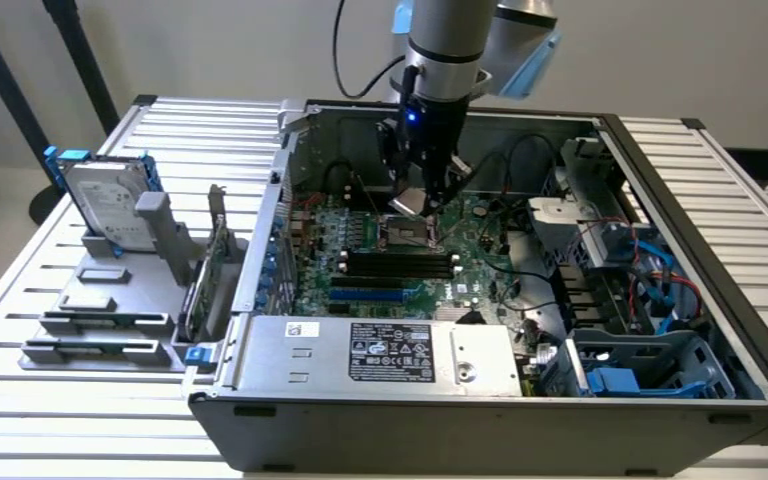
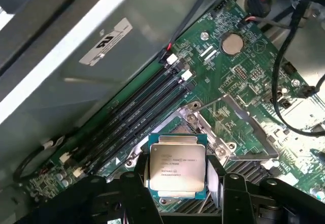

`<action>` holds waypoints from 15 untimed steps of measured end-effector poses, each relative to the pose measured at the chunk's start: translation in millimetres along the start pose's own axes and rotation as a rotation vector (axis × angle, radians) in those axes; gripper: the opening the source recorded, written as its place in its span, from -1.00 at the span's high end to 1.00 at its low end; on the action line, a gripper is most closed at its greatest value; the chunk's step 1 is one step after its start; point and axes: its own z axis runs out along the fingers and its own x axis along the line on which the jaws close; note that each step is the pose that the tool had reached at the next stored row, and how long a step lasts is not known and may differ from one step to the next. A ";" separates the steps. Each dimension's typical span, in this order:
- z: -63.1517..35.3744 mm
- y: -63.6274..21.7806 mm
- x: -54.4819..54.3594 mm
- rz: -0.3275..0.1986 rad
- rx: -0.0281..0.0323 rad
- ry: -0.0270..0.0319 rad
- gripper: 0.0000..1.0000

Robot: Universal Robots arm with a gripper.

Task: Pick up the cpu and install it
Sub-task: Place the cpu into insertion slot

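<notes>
Cpu [image 2: 176,166] was pinched between the jaws, hung over the motherboard socket [image 1: 411,237], lid print too fine to read.

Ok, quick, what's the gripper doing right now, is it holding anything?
The gripper: jaws closed on the cpu, held over the motherboard socket.

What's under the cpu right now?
The cpu, held in the gripper, hangs over the open socket on the motherboard. The socket's metal frame shows around it; the contacts directly beneath are covered by the chip.
</notes>
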 end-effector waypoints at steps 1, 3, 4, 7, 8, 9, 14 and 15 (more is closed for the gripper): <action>0.1 0.0 0.0 0.019 -0.0012 -0.0002 -0.09; 0.4 0.1 0.0 0.054 -0.0038 -0.0004 -0.09; 0.4 0.1 0.0 0.073 -0.0049 -0.0004 -0.09; 0.4 0.1 0.0 0.121 -0.0068 0.0001 -0.09; 0.4 0.0 0.0 0.138 -0.0071 0.0007 -0.09; 0.4 0.1 0.0 0.152 -0.0069 0.0017 -0.09; 0.5 0.0 0.0 0.214 -0.0035 0.0077 -0.09; 0.5 0.0 0.0 0.227 -0.0038 0.0081 -0.09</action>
